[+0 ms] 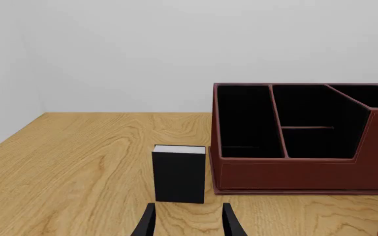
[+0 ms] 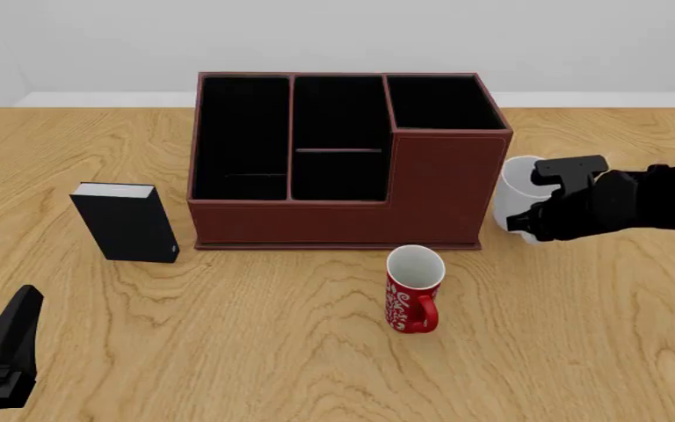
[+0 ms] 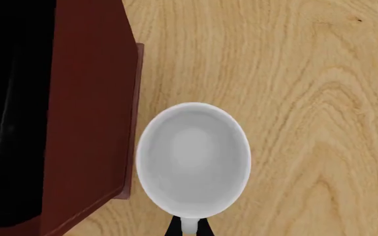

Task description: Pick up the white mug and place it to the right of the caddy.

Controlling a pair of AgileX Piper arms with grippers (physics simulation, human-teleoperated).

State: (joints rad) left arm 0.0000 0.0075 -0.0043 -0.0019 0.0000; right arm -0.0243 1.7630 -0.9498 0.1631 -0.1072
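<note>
Front view shows your right gripper [image 2: 533, 211] at the white mug [image 2: 516, 197], which is upright just beside the right wall of the caddy [image 2: 431, 189]. From the right wrist view, the mug [image 3: 194, 160] is seen from above, its mouth open to the camera, and the two fingertips [image 3: 173, 228] are closed narrowly on its handle at the rim. Whether the mug touches the table [image 2: 314, 352] I cannot tell. Your left gripper [image 1: 187, 223] is low and near you, fingers spread apart and holding nothing, pointing at the black box [image 1: 179, 173]. A red mug [image 2: 413, 288] stands before the caddy.
</note>
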